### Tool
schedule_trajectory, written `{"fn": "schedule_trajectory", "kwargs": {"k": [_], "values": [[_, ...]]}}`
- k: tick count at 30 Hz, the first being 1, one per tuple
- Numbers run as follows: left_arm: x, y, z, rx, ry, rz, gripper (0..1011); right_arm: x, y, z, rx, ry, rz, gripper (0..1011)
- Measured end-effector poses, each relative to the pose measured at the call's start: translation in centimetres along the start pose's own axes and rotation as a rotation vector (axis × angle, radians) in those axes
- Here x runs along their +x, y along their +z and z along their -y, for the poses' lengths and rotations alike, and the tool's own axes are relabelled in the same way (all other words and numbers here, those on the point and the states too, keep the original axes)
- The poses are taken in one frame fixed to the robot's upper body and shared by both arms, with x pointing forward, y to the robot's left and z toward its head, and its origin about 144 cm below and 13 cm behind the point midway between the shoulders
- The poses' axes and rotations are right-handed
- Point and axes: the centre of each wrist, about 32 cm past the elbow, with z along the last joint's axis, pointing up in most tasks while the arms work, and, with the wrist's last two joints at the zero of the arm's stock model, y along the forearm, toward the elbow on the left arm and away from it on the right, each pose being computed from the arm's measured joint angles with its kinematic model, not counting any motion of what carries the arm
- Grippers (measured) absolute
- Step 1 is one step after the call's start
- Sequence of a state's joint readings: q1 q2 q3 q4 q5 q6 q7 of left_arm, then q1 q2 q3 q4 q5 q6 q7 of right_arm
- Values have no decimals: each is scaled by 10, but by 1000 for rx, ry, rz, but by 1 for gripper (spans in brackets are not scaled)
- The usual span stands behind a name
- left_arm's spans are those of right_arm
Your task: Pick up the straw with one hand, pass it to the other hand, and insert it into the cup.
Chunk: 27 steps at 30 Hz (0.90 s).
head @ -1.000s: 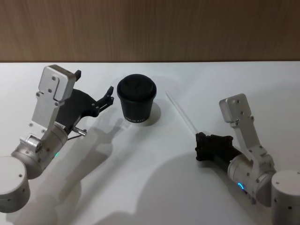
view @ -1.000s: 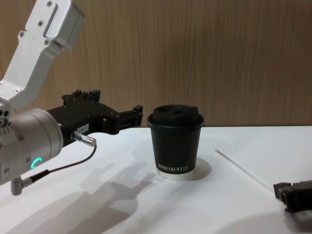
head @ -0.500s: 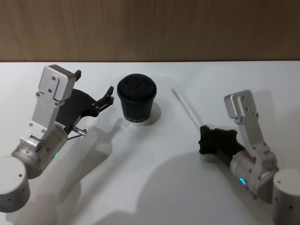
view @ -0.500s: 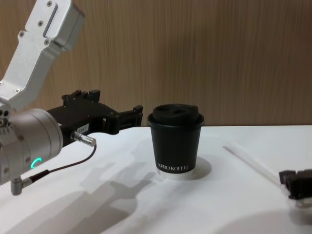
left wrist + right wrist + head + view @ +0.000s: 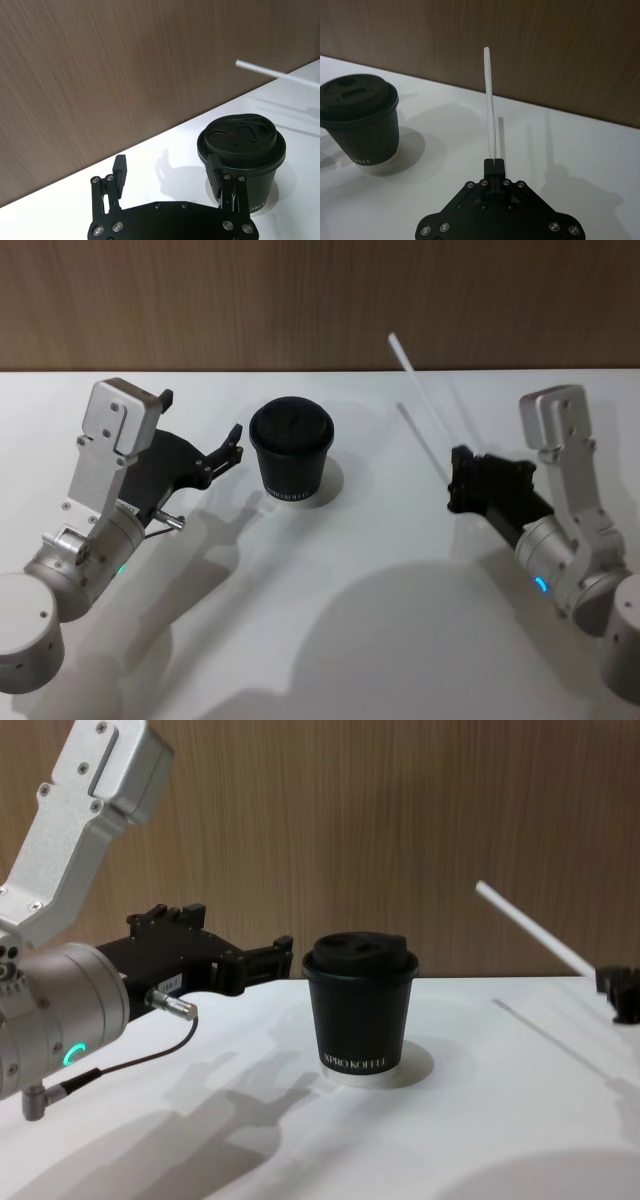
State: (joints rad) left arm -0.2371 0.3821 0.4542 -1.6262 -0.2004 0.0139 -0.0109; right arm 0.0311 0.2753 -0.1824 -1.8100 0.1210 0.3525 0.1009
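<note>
The straw (image 5: 420, 395) is thin, straight and white. It slants up in the air, its lower end pinched between the right gripper's (image 5: 456, 480) fingers, to the right of the cup (image 5: 291, 452). That black lidded cup stands on the white desk (image 5: 330, 590), lettered "XPRO KOFFEE". The left gripper (image 5: 202, 416) hovers just left of it, fingers wide.

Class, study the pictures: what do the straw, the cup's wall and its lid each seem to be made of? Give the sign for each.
Straw, held in the right pincer: likely plastic, white, smooth, rigidly straight. Cup wall: probably paper, matt black, printed white lettering. Lid: seemingly moulded plastic, matt black with embossed shapes and sip hole. Left pincer hovers open nearby.
</note>
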Motion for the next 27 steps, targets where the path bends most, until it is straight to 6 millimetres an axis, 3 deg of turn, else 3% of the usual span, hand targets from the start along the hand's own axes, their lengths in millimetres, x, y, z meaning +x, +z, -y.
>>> {"fn": "schedule_trajectory", "kwargs": {"k": [27], "values": [[0, 0, 0, 0, 0, 0, 1002, 61, 39, -12, 406, 221, 89, 2]]}}
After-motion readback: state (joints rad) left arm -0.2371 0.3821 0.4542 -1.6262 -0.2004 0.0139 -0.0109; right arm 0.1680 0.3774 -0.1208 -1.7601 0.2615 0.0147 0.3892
